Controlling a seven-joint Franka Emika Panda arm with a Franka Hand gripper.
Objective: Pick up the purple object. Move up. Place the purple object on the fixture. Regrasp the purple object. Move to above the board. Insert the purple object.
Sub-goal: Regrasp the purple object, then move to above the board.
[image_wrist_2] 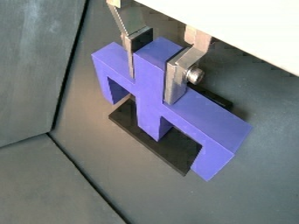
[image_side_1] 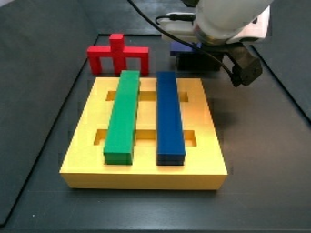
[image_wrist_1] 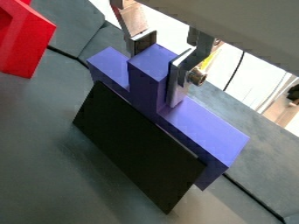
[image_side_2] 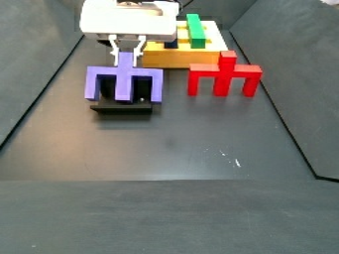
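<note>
Gripper: is positioned over the fixture, beside the board.
Fingers: are seen clamped on the central post of the purple object.
Purple object: is seated on the fixture, legs down in a side view.
Red piece: is stood on the tabletop nearby.

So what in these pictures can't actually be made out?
- In a side view, the gripper and purple object are mostly hidden by the robot's white wrist.
- The fixture is largely covered by the purple object in one wrist view.
- The red piece is cut off by the wrist picture's edge.
- The board is partly hidden behind the gripper.
</note>
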